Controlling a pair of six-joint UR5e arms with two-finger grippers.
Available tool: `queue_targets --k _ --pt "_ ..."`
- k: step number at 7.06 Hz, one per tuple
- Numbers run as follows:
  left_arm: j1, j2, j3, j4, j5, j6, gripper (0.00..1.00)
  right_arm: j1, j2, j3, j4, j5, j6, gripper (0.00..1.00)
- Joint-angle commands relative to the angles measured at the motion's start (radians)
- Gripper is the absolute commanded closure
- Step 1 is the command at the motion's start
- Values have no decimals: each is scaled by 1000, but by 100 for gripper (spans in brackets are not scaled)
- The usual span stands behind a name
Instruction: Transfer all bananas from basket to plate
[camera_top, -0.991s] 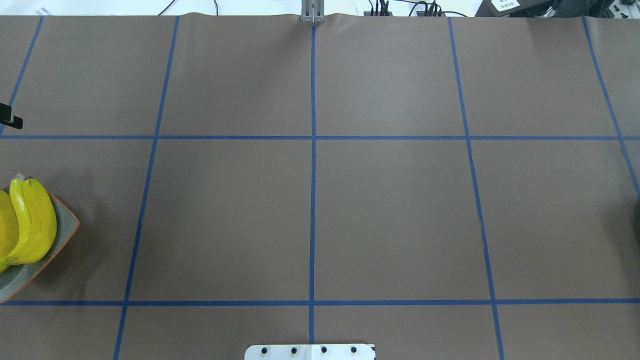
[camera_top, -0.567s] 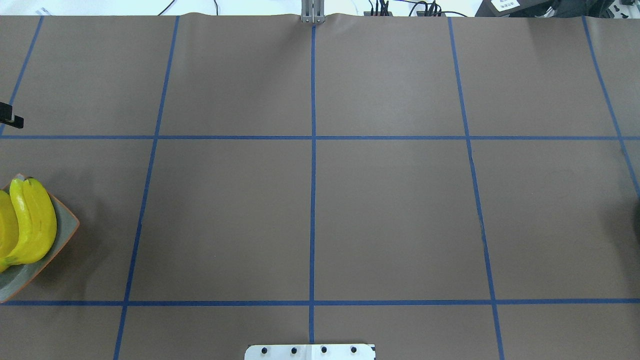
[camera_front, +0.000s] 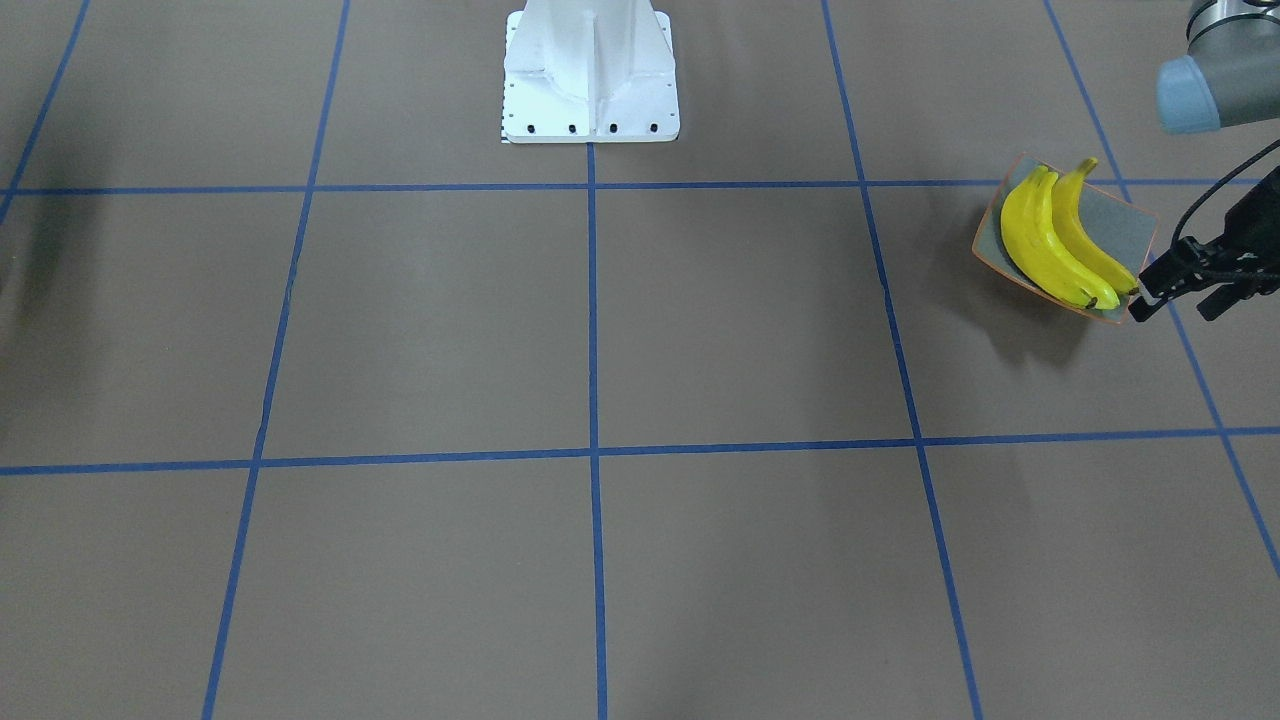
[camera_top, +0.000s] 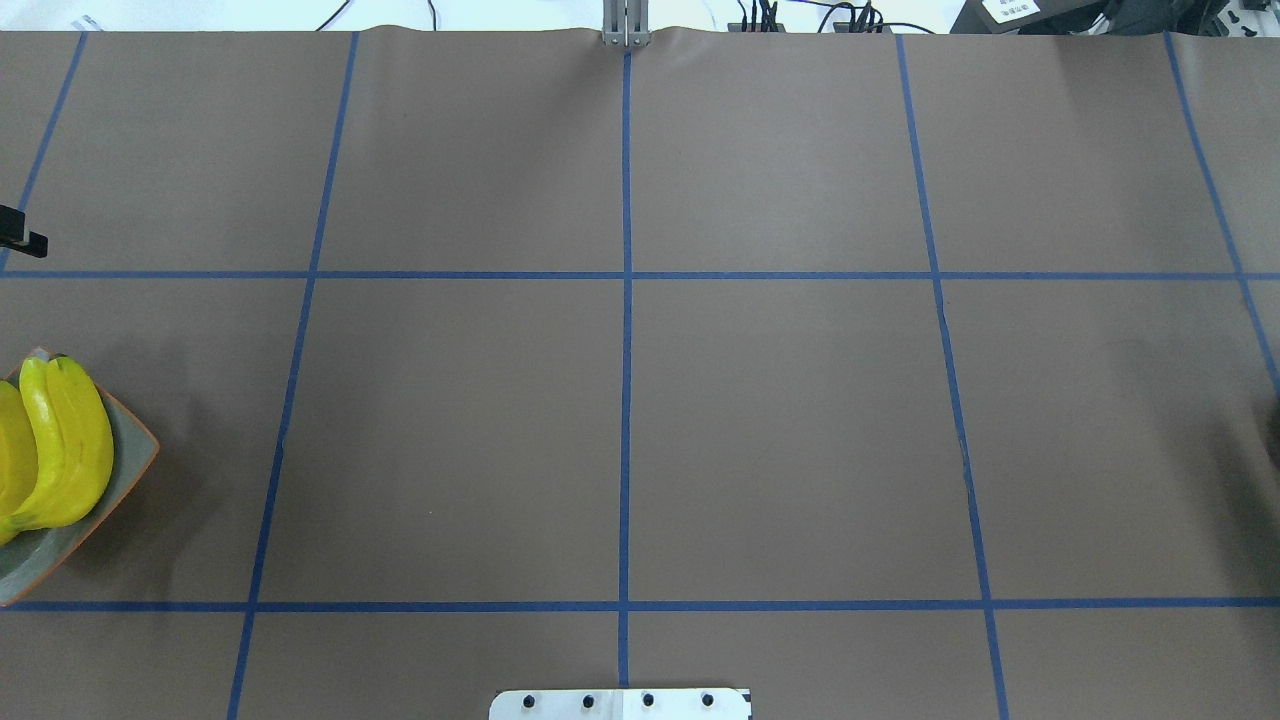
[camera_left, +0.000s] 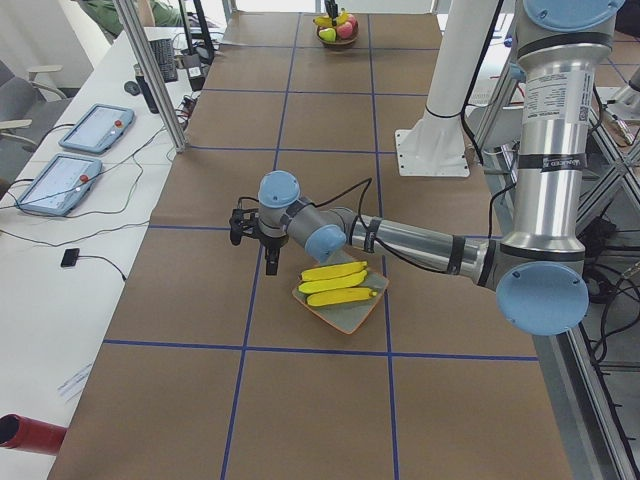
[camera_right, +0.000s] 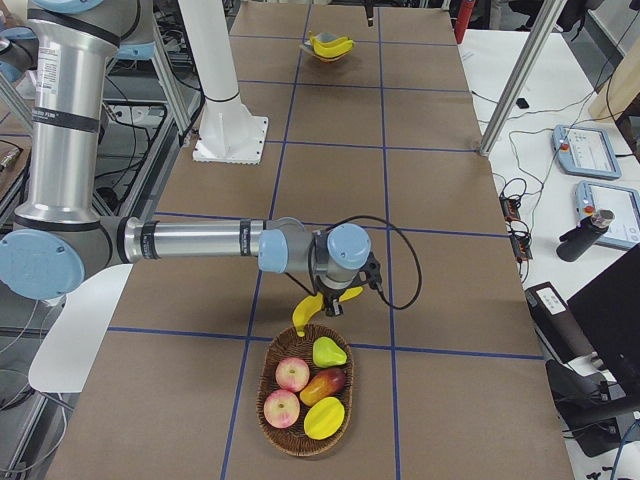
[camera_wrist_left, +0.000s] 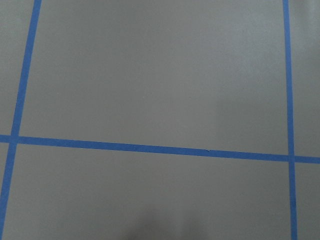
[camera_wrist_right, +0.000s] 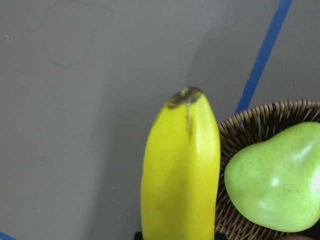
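Yellow bananas (camera_front: 1050, 250) lie side by side on the grey, orange-rimmed plate (camera_front: 1135, 225) at the table's left end; the bananas (camera_top: 65, 440) and the plate (camera_top: 130, 455) also show at the overhead view's left edge. My left gripper (camera_front: 1180, 305) hovers just beyond the plate, open and empty. At the table's other end my right gripper (camera_right: 335, 295) is shut on one banana (camera_right: 305, 312), held just above the table beside the wicker basket (camera_right: 263, 400). In the right wrist view this banana (camera_wrist_right: 180, 170) hangs next to the basket rim (camera_wrist_right: 250, 117).
The basket holds two red apples (camera_right: 292, 374), a green pear (camera_wrist_right: 272, 185) and other fruit. The white robot base (camera_front: 590, 70) stands at mid-table. Tablets and cables lie on a side table (camera_left: 70, 170).
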Motion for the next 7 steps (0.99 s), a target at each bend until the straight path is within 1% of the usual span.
queue_targets --k 1,2,3,4,5,6,7 --pt "0 -5 8 -1 -2 0 0 -11 266 35 -329 10 16 100" --pt "0 -27 26 -1 -3 -1 0 -53 397 32 -476 39 29 100" --pt "0 -49 41 -1 -6 -1 0 -92 494 30 -554 76 50 100" --pt "0 -75 55 -3 -6 -3 0 -149 543 36 -544 136 169 100" --pt "0 -118 71 -3 -8 -15 0 -238 589 62 -510 163 308 100" --pt "2 -161 95 -3 -73 -17 0 -316 616 70 -378 182 484 100" --pt "2 -211 127 -16 -148 -15 0 -400 617 60 -150 185 721 100"
